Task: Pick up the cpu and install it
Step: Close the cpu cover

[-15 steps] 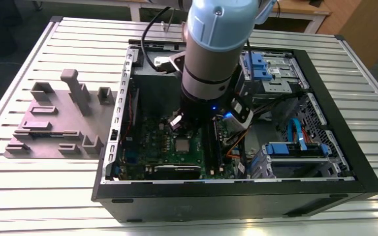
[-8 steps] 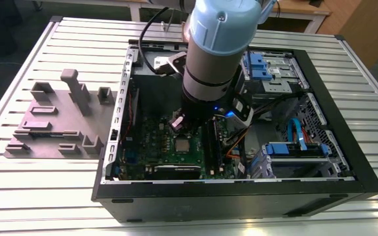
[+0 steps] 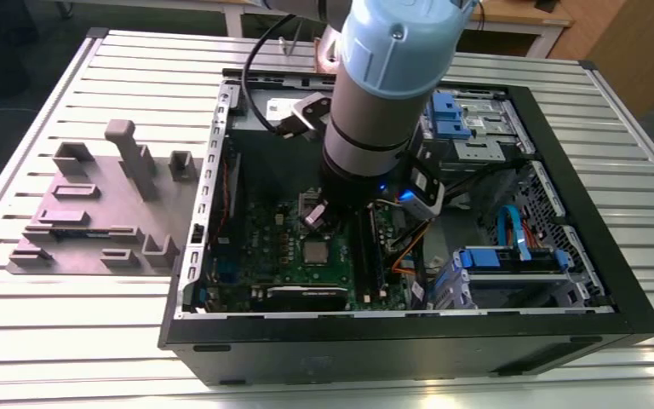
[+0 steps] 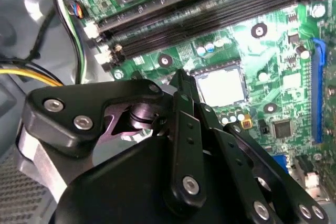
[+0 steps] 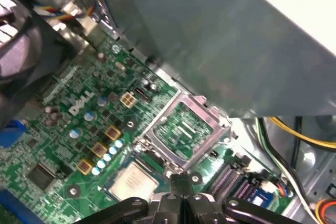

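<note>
From my console, the computer case [image 3: 418, 345] lies open, with the arm down over the motherboard [image 3: 248, 247]. The gripper [image 5: 181, 181] has its fingers pinched together on nothing. The hinged frame [image 5: 181, 129] stands open. The cpu [image 5: 134, 182] lies in its socket mid-board, just beside the tips. I judge it wants level seating, with no sideways nudging.

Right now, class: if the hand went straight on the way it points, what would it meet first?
Most likely the motherboard, right beside the cpu seated on it. In the first wrist view the hand points between cpu and open metal frame; depth is unclear.
</note>
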`<state>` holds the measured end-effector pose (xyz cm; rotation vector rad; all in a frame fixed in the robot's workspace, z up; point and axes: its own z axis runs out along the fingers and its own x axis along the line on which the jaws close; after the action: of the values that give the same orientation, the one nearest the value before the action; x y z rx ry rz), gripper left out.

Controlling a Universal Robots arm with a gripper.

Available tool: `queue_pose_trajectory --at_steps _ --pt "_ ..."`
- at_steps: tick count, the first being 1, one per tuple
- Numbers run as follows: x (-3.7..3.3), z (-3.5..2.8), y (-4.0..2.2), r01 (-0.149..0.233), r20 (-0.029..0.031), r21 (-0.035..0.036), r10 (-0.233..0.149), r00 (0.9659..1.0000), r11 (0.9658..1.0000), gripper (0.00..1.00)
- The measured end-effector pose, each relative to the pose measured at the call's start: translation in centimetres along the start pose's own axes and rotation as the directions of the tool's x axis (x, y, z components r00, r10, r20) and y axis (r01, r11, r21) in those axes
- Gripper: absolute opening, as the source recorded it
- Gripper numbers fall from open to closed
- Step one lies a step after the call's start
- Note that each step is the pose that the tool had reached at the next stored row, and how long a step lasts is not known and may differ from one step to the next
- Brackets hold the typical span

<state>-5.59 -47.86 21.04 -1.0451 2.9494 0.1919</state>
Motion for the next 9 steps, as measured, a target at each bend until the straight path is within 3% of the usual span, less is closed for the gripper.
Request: queue_pose_trajectory --at_steps 2,9 --pt "-0.36 0.02 -0.02 0.000 -0.0001 0.0001 0.000 1.0000 1.0000 0.11" --pt "-1.80 0.21 1.02 0.001 -0.0001 0.0001 -0.001 1.0000 1.0000 0.11"
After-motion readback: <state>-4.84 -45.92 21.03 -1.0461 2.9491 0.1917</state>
